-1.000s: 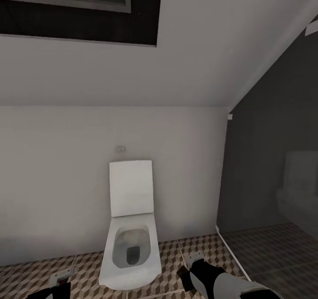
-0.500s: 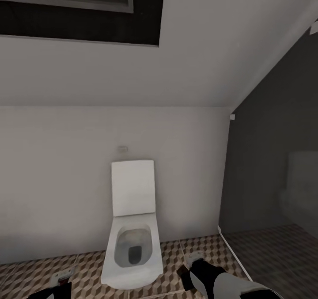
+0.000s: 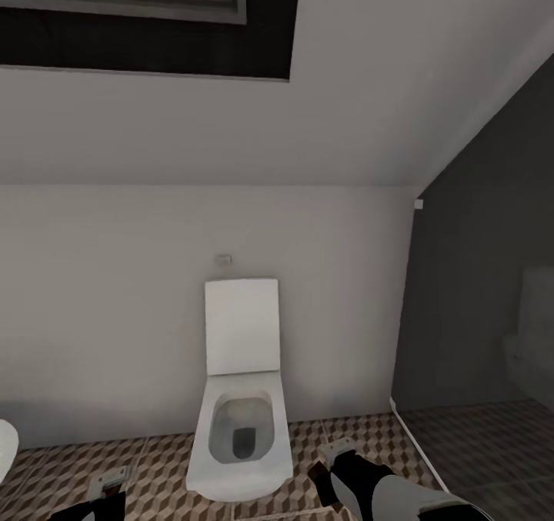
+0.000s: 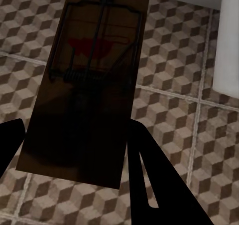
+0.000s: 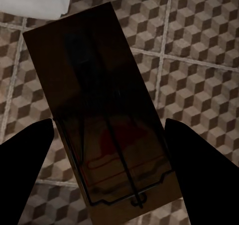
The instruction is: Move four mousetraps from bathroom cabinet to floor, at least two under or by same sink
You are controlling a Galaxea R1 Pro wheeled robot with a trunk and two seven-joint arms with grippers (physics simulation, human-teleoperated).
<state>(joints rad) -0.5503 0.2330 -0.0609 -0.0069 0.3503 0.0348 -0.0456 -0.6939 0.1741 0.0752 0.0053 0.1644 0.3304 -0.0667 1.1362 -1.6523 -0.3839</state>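
Head view, room: a white toilet (image 3: pixel 241 429) with its flat lid raised is seen against a plain pale wall; a sloped ceiling with a dark-framed skylight (image 3: pixel 146 13) rises above it.
Head view, right side: a dark grey wall (image 3: pixel 485 275) is joined to the pale wall at a corner, and a faint pale shape is seen on it near the frame's edge.
Head view, floor: the bathroom floor (image 3: pixel 154 467) is laid in large square tiles printed with a brown, beige and white cube pattern, separated by pale grout lines.
Head view, arms: the left gripper (image 3: pixel 108 484) and the right gripper (image 3: pixel 336 459) are seen low in the frame, either side of the toilet bowl; a small flat piece is seen at each tip.
Left wrist view, tool: a mousetrap (image 4: pixel 84 85) is held between the two black fingers (image 4: pixel 149 175), clamped at its sides above the tiled floor.
Left wrist view, material: the trap is a flat dark-brown wooden rectangle carrying a wire frame, a coiled spring and a red mark.
Left wrist view, surroundings: a white glossy edge (image 4: pixel 229 40) is seen beside the trap over the cube-patterned tiles.
Right wrist view, tool: a second mousetrap (image 5: pixel 99 110) is gripped between black fingers (image 5: pixel 25 170), tilted across the frame.
Right wrist view, material: the same dark board, thin wire and red mark are seen.
Right wrist view, surroundings: a white rounded corner (image 5: pixel 35 0) lies beyond the trap, over tiles and grout.
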